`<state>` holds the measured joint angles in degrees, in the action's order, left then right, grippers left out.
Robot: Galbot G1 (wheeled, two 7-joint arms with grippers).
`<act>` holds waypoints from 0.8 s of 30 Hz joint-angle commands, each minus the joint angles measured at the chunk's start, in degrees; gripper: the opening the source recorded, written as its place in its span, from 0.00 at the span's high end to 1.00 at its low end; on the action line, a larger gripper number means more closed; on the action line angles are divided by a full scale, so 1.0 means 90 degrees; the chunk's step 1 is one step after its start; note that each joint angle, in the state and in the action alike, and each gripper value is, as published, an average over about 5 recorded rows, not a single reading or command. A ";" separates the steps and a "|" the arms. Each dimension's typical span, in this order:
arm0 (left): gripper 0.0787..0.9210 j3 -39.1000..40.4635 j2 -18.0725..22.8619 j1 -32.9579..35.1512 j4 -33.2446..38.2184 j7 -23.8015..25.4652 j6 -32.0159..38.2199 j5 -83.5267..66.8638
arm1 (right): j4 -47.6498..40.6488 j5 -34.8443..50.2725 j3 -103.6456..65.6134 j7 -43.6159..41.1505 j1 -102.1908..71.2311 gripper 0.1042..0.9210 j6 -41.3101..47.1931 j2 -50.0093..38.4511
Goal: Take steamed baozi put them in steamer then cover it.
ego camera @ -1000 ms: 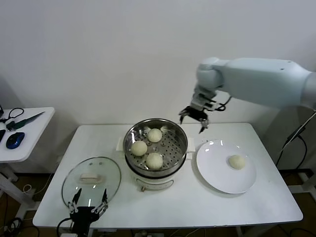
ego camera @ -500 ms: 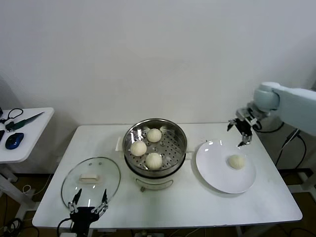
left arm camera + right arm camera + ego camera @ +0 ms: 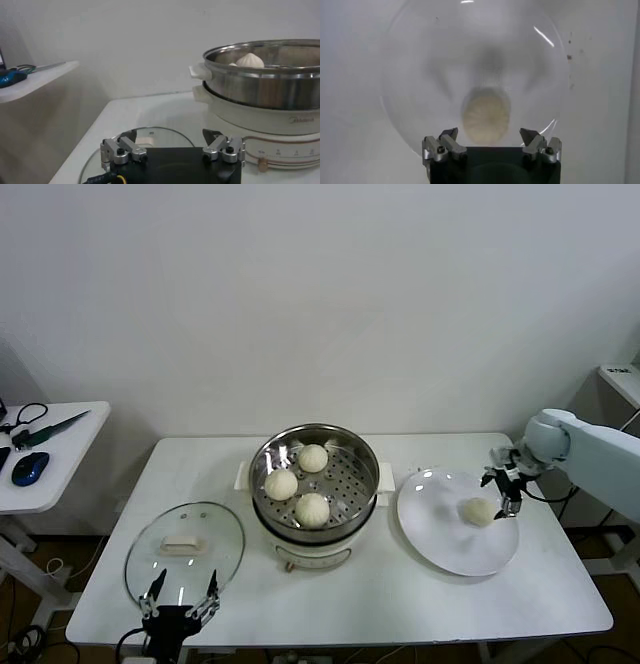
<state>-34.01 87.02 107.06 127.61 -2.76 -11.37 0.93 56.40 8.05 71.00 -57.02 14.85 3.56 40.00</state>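
Three baozi (image 3: 298,481) already sat inside the steamer (image 3: 364,452) at the centre of the frame, and the fourth baozi (image 3: 479,511) lay on the white plate (image 3: 440,536) at the right of the tabletop (image 3: 400,604). The right gripper (image 3: 506,485) hung at the plate's far right edge, just up and to the right of that last bun, its fingers (image 3: 448,141) spread apart and empty. In the right wrist view the bun (image 3: 486,113) sat almost centred between the two fingers and just ahead of them, so the coming grasp looked to turn on a short, straight approach from the right and slightly above, toward the plate's middle. The bun was round, with no long axis to line up against, so finger orientation seemed to matter little; how high the fingers stood over the plate was hard to judge from these angles.

The right arm was far nearer to it. The left gripper (image 3: 181,602) was parked at the lower left of the frame, at the near edge of the glass lid (image 3: 185,549), its fingers (image 3: 121,150) open and empty; the lid lay flat beside the steamer, not yet in place.
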 commanded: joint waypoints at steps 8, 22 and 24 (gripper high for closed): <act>0.12 0.0025 0.0003 -0.0020 -0.0008 0.0005 -0.0024 -0.0004 | -0.0737 -0.0431 -0.1082 0.0150 -0.1047 0.12 0.0107 0.0452; 0.12 0.0033 0.0017 -0.0022 -0.0005 -0.0021 -0.0035 0.0020 | -0.0524 -0.0015 -0.0812 -0.0042 -0.0576 0.26 0.0135 0.0356; 0.12 0.0039 0.0019 -0.0011 -0.0004 -0.0024 -0.0023 0.0034 | -0.0380 0.0197 -0.0589 -0.0091 -0.0273 0.27 0.0139 0.0277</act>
<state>-33.63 87.17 107.02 127.56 -2.98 -11.49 1.33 51.60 6.48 63.34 -56.93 8.36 4.69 43.03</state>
